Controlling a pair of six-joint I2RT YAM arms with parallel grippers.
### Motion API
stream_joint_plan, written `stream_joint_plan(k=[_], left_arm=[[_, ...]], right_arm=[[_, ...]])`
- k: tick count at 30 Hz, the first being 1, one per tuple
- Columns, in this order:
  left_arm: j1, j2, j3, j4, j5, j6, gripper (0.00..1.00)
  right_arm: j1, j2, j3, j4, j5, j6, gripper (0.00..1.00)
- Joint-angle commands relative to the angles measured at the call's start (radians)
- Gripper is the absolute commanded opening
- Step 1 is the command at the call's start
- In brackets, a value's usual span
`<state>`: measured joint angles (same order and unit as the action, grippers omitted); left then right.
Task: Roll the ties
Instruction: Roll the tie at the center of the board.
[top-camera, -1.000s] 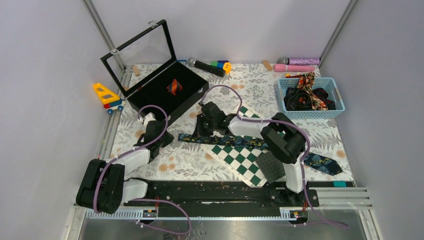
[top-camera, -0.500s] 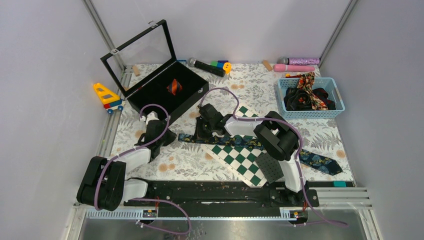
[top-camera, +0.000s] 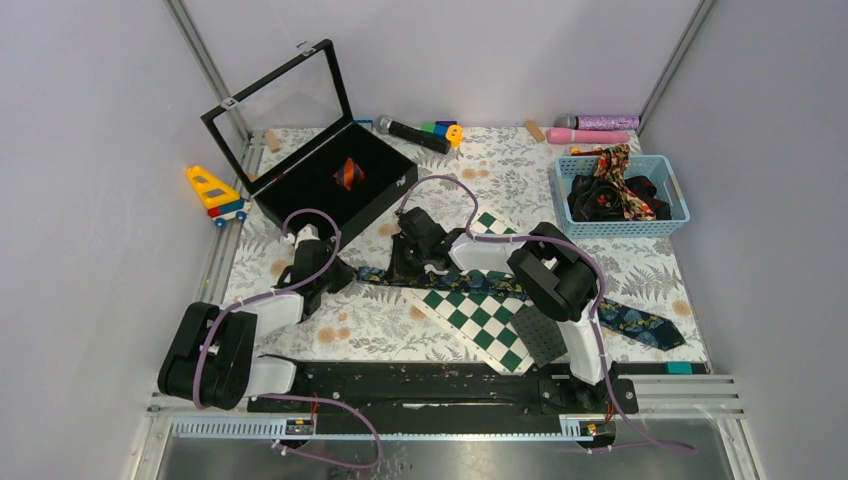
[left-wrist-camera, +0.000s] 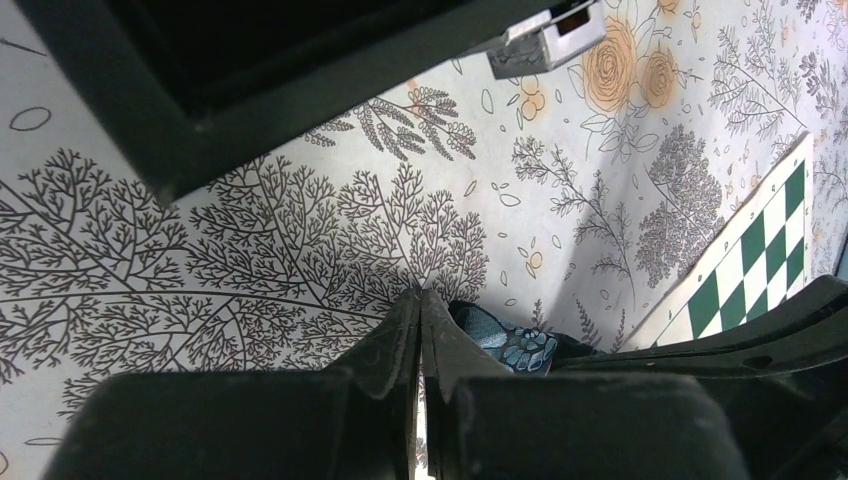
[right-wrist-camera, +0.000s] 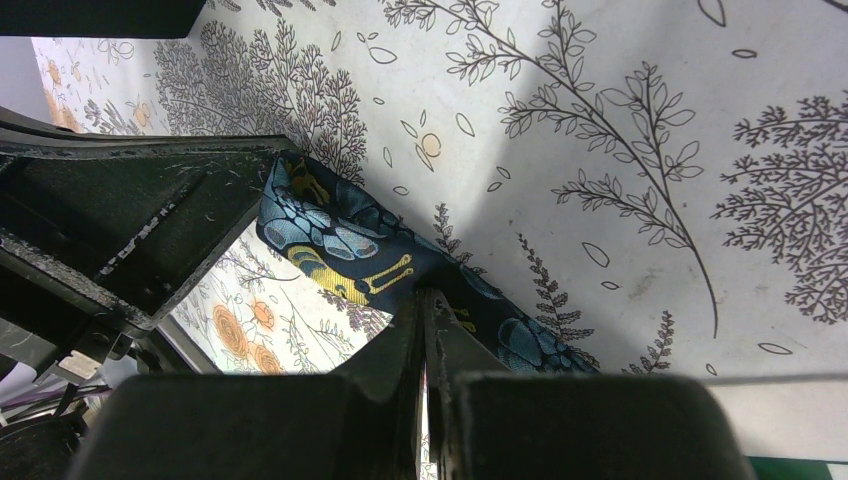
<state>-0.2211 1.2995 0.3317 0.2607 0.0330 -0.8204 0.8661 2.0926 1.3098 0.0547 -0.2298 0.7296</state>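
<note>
Left claw (left-wrist-camera: 418, 300) and right claw (right-wrist-camera: 421, 298), both closed, by floral tie (right-wrist-camera: 340, 240).

Top view high above the near edge, looking down on the whole tabletop (top-camera: 500, 165), wrist views close over it, both showing the tie (left-wrist-camera: 505, 340) end

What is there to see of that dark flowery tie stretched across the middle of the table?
The dark flowery tie is soft navy fabric printed with teal-blue petals and yellow touches. It lies unrolled, running from its narrow end by the left gripper over the chequered board to its wide pointed end at front right. The narrow end curls up where the left gripper meets it, jaws shut; a pinch is unclear.
</note>
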Motion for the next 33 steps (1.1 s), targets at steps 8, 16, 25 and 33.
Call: stream_joint_plan(k=[8, 16, 25, 33], left_arm=[[0.006, -0.034, -0.008, 0.052, 0.074, -0.008, 0.00], [0.007, -0.114, 0.004, 0.042, 0.102, -0.019, 0.00], [0.006, -0.100, 0.002, 0.094, 0.172, -0.033, 0.00], [0.006, -0.101, -0.010, 0.144, 0.225, -0.067, 0.00]], right_arm=[[0.006, 0.005, 0.013, -0.019, 0.008, -0.004, 0.00], [0.006, 0.006, 0.014, -0.019, 0.007, -0.003, 0.00], [0.005, 0.006, 0.011, -0.016, 0.003, 0.002, 0.00], [0.007, 0.007, 0.011, -0.016, 0.003, 0.003, 0.00]])
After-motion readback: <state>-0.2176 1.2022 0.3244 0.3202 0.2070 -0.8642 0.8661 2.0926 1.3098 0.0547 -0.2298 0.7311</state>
